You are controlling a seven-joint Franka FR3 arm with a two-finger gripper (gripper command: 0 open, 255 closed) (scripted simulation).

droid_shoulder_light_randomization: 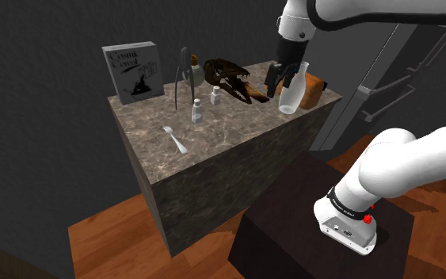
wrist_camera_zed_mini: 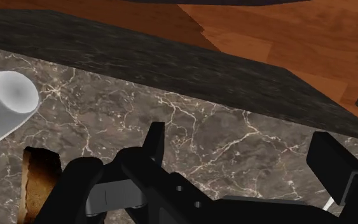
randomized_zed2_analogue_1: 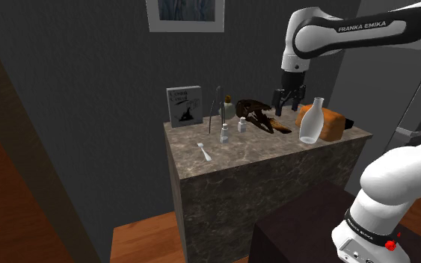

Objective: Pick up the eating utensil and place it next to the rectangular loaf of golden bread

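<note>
One fork [droid_shoulder_light_randomization: 175,139]: white, lying flat on the stone-patterned desk [droid_shoulder_light_randomization: 237,131]. It sits toward the shoulder view's left front of the top and touches nothing. The tines point to the back and the handle to the front edge.
Handling: judge it light, stiff and thin. It is more likely to skate on the smooth top than to bend, and it is not fragile.
Hold: take it across the handle near the middle, closing on its narrow sides. It lies very low, so your fingertips will have to come almost down to the stone.
Neighbours: a small white shaker [droid_shoulder_light_randomization: 197,111] stands behind the fork, near but apart from it. A grey cereal box [droid_shoulder_light_randomization: 134,71] stands at the back corner beyond that.
Loaf [droid_shoulder_light_randomization: 314,89]: golden-brown, at the desk's far end on the shoulder view's right, well apart from the fork. A clear bottle [droid_shoulder_light_randomization: 291,91] stands just in front of it.
Tool [droid_shoulder_light_randomization: 279,82]: hovering above the desk beside the bottle and loaf, well away from the fork. In the wrist view its fingers [wrist_camera_zed_mini: 155,137] stand wide apart and it holds nothing.
Placing: the bottle crowds one side of the loaf and looks easy to tip. Aim for bare stone on a free side of the loaf.
</note>
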